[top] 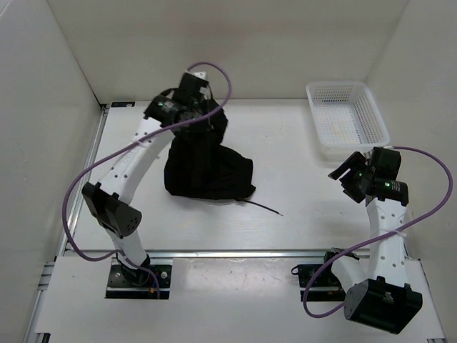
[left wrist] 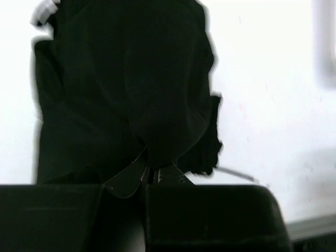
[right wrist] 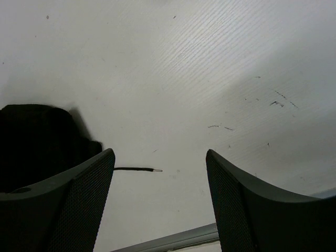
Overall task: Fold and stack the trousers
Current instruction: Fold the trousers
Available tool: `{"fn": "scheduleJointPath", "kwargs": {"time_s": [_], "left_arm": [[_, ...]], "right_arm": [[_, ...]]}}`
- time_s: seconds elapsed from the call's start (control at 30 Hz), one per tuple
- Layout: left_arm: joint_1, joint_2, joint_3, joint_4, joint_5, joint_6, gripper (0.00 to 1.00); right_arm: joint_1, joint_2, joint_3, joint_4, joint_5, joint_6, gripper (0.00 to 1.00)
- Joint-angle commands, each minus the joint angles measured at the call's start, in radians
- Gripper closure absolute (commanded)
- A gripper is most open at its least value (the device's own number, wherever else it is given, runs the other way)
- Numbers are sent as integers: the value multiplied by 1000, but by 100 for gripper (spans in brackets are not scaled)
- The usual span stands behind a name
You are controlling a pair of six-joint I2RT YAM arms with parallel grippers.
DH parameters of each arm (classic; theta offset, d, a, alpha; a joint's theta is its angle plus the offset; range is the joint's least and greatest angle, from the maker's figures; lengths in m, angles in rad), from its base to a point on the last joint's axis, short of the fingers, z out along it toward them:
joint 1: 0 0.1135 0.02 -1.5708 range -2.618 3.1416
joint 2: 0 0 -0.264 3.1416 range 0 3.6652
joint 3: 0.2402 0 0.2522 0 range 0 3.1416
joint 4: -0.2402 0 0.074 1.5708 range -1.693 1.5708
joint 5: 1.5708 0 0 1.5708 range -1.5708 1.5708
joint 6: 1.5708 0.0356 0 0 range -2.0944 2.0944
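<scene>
Mid-fold: gripping the trousers [top: 211, 171], heaped left of centre on the desk [top: 300, 164], with the left hand [left wrist: 152, 176] clamped on raised cloth, and with the right hand [right wrist: 159, 157] apart, idle. Next, likely: draw cloth over, lay flat.

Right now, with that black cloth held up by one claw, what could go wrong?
The left claw pinches only a small bunch of the trousers, so they may slip out. They hang crumpled, so any fold could come out crooked. The right claw stands open and apart, giving no help.
</scene>
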Motion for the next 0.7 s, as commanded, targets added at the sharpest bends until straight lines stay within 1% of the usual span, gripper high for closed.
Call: {"fn": "scheduleJointPath", "kwargs": {"time_s": [0.0, 0.07, 0.1, 0.13, 0.17, 0.2, 0.23, 0.27, 0.33, 0.4, 0.47, 0.5, 0.53, 0.57, 0.6, 0.63, 0.67], "left_arm": [[-83, -6, -55, 9, -71, -108, 90], [-155, 20, -67, 22, -71, -150, 90], [-183, 53, -58, 22, -89, -168, 87], [-231, 70, -49, 22, -58, -181, 77], [-256, 87, -39, 22, -31, -181, 41], [-282, 119, -29, 22, -14, -181, 17], [-302, 136, -16, 6, -14, -181, 3], [-316, 150, 28, -13, -14, -181, 1], [-325, 159, 72, -41, -26, -181, 1], [-316, 133, 125, -52, -36, -158, 2], [-306, 81, 139, -34, -45, -144, 12], [-296, 64, 139, -15, -45, -135, 20], [-296, 42, 139, -15, -34, -121, 30], [-284, 41, 139, -15, -34, -121, 53], [-272, 29, 120, -15, -34, -112, 64], [-272, 17, 105, -29, -34, -112, 75], [-272, 8, 81, -29, -49, -112, 85]], "right_arm": [[4, -9, 23, -3, -20, -21, 25], [4, -20, 23, -3, -20, -21, 25], [4, -20, 23, -3, -20, -21, 25], [4, -20, 23, -3, -20, -21, 25], [4, -20, 14, -3, -20, -21, 25], [4, -29, 14, -3, -11, -21, 25], [4, -29, 14, -3, -11, -21, 25], [4, -29, 4, -3, -11, -21, 25], [4, -29, 4, -3, -11, -30, 25], [4, -29, -5, -3, -11, -30, 25], [4, -29, -5, -3, -22, -30, 25], [4, -38, -5, -3, -31, -42, 31], [4, -39, -5, -3, -43, -52, 40], [4, -39, -5, 11, -61, -61, 49], [4, -28, -5, 11, -109, -79, 60], [17, -10, 4, 22, -140, -90, 79], [30, 3, 4, 22, -158, -90, 87]]}}
